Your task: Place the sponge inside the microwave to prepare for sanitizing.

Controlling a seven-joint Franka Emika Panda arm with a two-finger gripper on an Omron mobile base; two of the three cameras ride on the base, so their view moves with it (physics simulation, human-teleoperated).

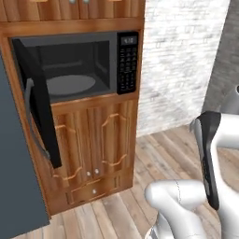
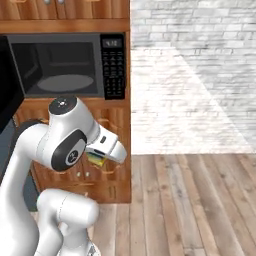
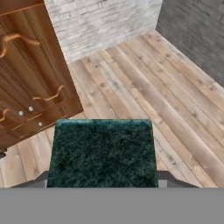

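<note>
Hanging low in front of the wooden cabinets (image 2: 112,175), the hand (image 2: 100,156) has the sponge (image 3: 103,153) clamped between its fingers, partly closed to the sponge's width. Looking along the hand, the dark green scrub layer faces out, with the plank floor (image 3: 175,96) beyond it; from the right side a sliver of yellow and green (image 2: 96,159) peeks out under the white wrist. So the pick-up looks done.

The microwave (image 1: 77,65) sits up in the cabinet wall with its door (image 1: 39,107) swung wide to the left, the grey cavity and round turntable (image 1: 70,85) bare and nothing resting on them. The opening step seems finished too.

What is left, as I judge it, is the carry: the sponge is well below the microwave's mouth and out in front of the lower cupboard doors, so the arm needs to lift it, reach into the cavity, set it on the turntable and let go.
</note>
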